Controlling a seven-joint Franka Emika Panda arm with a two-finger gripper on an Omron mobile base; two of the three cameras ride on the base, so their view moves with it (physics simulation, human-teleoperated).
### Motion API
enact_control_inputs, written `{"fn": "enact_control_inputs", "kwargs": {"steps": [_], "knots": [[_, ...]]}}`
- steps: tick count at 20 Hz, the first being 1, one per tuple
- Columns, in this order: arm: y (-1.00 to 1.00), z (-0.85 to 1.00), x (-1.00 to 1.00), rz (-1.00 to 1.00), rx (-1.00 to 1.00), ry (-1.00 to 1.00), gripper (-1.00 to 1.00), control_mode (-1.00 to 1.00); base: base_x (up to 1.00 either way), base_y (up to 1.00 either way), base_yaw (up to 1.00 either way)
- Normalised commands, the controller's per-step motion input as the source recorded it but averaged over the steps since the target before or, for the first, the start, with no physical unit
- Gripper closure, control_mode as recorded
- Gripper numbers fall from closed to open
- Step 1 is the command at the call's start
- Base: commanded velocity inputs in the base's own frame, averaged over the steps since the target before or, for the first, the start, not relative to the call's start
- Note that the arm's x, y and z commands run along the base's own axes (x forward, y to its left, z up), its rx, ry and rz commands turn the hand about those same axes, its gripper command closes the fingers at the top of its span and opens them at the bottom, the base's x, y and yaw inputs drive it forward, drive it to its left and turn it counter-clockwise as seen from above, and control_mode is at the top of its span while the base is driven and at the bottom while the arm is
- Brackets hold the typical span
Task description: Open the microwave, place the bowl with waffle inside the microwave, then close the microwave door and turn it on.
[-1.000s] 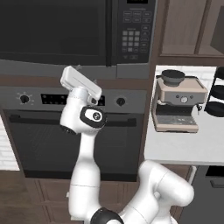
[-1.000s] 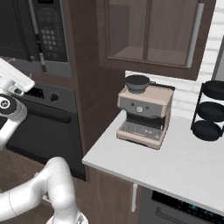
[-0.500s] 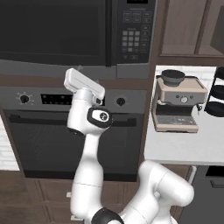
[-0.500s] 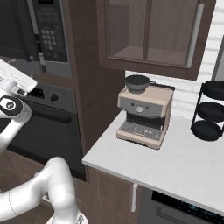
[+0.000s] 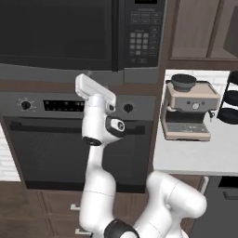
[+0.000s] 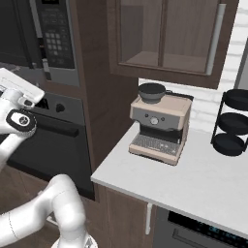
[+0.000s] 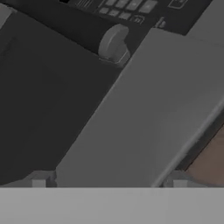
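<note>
I scan for anything readable — nothing resolves. The microwave (image 5: 83,35) has a keypad panel (image 5: 141,39) with rows of small buttons, but whatever is printed on them is too small and blurred for me to make out. Same story from the right base view, where the keypad (image 6: 55,41) is only pale smudges on dark. In the hand view the keys (image 7: 127,9) sit at the top edge — blank blurs, no digits I can read. The oven (image 5: 74,135) has a dark display strip (image 5: 62,106) with faint marks, unreadable. The coffee machine (image 6: 157,128) has a round gauge (image 6: 154,120); I can read no brand or number on it.
</note>
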Motion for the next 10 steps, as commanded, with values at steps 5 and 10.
{"fn": "enact_control_inputs", "kwargs": {"steps": [5,10], "knots": [[0.03,0.56,-0.84,-0.24,0.39,0.12,-1.0,-1.0,0.0,0.0,0.0],[0.07,0.63,-0.54,-0.24,0.36,0.13,-1.0,-1.0,0.0,0.0,0.0]]}}
